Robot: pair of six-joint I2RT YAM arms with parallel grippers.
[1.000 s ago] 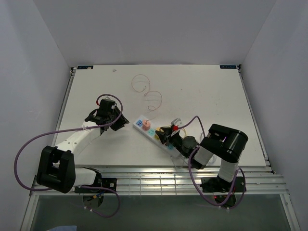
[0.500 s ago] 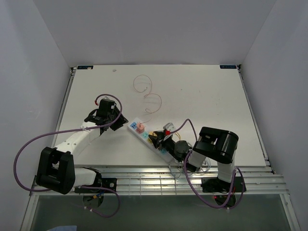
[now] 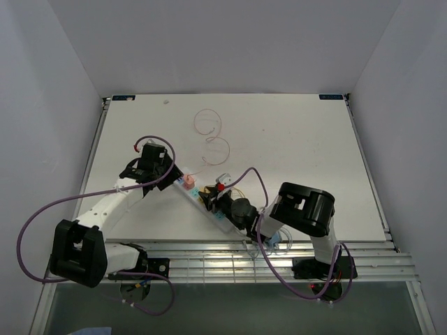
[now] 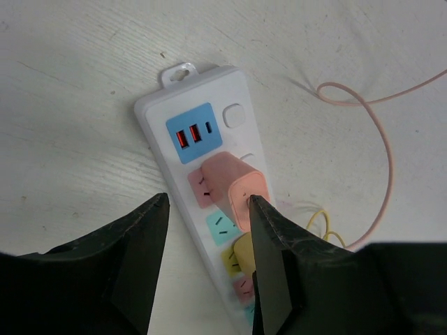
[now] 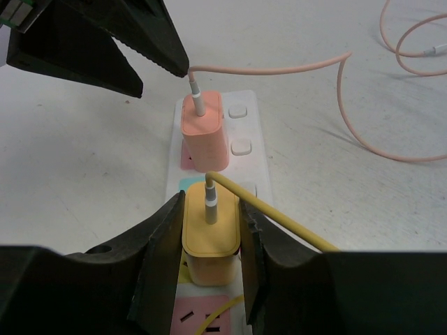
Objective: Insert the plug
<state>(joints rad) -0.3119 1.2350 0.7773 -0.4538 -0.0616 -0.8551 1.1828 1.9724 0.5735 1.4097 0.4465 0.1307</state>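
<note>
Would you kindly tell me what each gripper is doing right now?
Left gripper: open, jaws apart by the pink plug, gripping nothing.
Right gripper: shut on the yellow plug.

strip (image 4: 199,132) on table (image 3: 314,139) | left plug (image 4: 236,190) in strip, just beside right plug (image 5: 209,237) | cable (image 5: 279,70) behind strip

We read this as a robotics lab test cell. In the top view a bare white table (image 3: 300,139) fills the middle of the frame, and plain pale walls (image 3: 209,42) box it in at the top, left and right. Two black-and-white arms, left (image 3: 105,202) and right (image 3: 307,209), are bolted at a slotted metal rail (image 3: 209,257) along the lower edge. Small blue markers (image 3: 123,97) sit at the table's upper corners. On the table we see a white power strip (image 4: 234,143).
</note>
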